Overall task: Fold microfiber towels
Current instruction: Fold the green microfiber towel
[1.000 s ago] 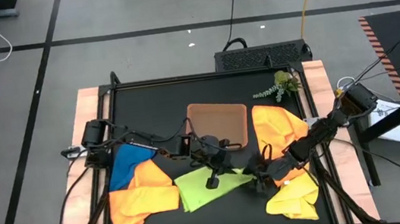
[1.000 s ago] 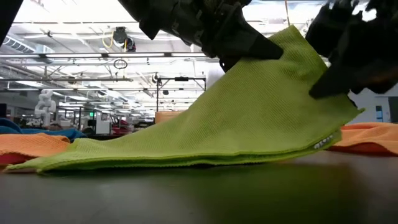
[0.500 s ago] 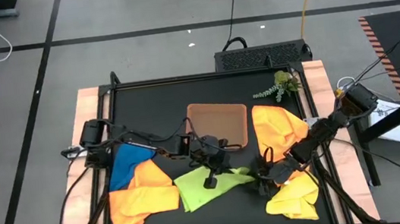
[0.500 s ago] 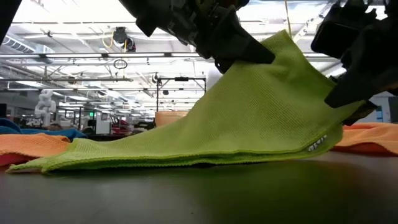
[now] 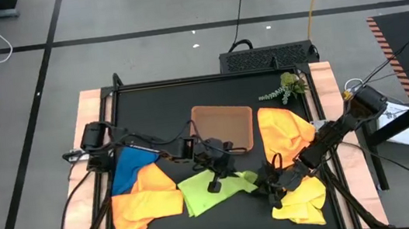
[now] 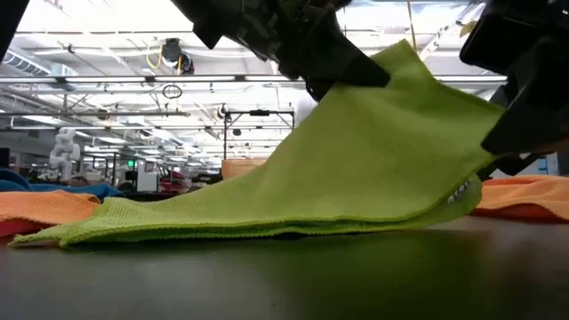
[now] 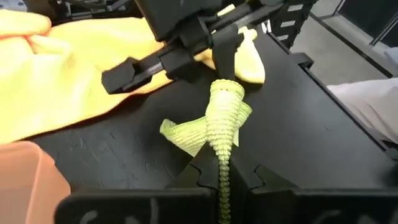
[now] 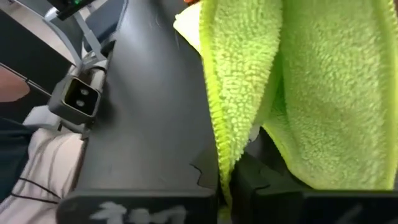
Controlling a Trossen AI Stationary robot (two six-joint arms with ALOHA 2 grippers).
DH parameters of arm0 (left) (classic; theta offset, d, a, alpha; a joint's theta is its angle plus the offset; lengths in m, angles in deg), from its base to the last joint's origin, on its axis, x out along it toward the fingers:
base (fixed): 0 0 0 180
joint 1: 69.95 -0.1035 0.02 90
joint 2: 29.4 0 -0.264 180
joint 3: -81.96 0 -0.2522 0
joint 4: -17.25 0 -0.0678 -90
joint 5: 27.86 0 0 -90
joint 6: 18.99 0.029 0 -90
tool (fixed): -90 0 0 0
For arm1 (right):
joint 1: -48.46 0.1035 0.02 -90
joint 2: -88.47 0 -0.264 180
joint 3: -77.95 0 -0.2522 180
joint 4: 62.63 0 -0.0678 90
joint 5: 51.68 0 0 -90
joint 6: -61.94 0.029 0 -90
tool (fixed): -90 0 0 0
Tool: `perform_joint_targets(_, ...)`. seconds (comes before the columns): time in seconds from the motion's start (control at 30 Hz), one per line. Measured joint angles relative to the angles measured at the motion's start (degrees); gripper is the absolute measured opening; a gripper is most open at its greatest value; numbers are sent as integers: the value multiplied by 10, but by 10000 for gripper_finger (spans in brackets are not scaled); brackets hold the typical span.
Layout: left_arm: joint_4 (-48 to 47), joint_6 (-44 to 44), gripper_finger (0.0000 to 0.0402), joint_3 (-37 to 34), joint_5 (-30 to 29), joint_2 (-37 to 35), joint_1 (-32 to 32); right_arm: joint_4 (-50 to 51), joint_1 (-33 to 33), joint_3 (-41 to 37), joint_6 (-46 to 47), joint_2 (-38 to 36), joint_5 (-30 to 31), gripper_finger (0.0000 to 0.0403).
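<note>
Black matting covered the table [image 5: 156, 105], which stood on a grey floor crossed by dark tape lines and loose cables. Taking the tabletop as a clock face seen from above, a blue towel [image 5: 125, 169] lay at about eight o'clock, with an orange towel [image 5: 146, 202] overlapping it on the near side.

Near the centre, the left gripper [image 5: 217, 183] had its jaws clamped together on one edge of the lime green towel [image 5: 202, 193], pinching it between the fingers [image 7: 205, 176] and holding that edge raised off the mat. From table height the cloth sloped up from a flat left end to a peak under the dark gripper.

At about twelve o'clock from the centre sat the brown tray [image 5: 225, 124], and beyond it, toward one o'clock, a small plant sprig [image 5: 286, 87].

Around five o'clock the right gripper [image 5: 274, 194] had its jaws shut on the green towel's other raised edge, the pile bunched between the fingers [image 8: 261, 174]. A second orange towel [image 5: 285, 136] lay at three o'clock, close to the tray's side, and a yellow towel [image 5: 303, 202] lay just beneath the right arm.
</note>
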Motion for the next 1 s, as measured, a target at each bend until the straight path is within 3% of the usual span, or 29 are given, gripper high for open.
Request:
perform_joint_targets(0.27, -61, 41, 5, 0, -32, -31, 14, 6, 0, 0, 21, -6, -14, 25)
perform_joint_targets(0.43, -99, 67, 8, 0, -83, -65, 26, -7, 6, 0, 14, 8, 0, 68)
perform_joint_targets(0.73, -134, 101, 6, 0, -143, -143, 55, -29, 23, 0, 16, 42, 144, 196)
perform_joint_targets(1.0, -142, 109, 6, 0, -164, -181, 75, -303, 5, 0, -170, 119, 167, 258)
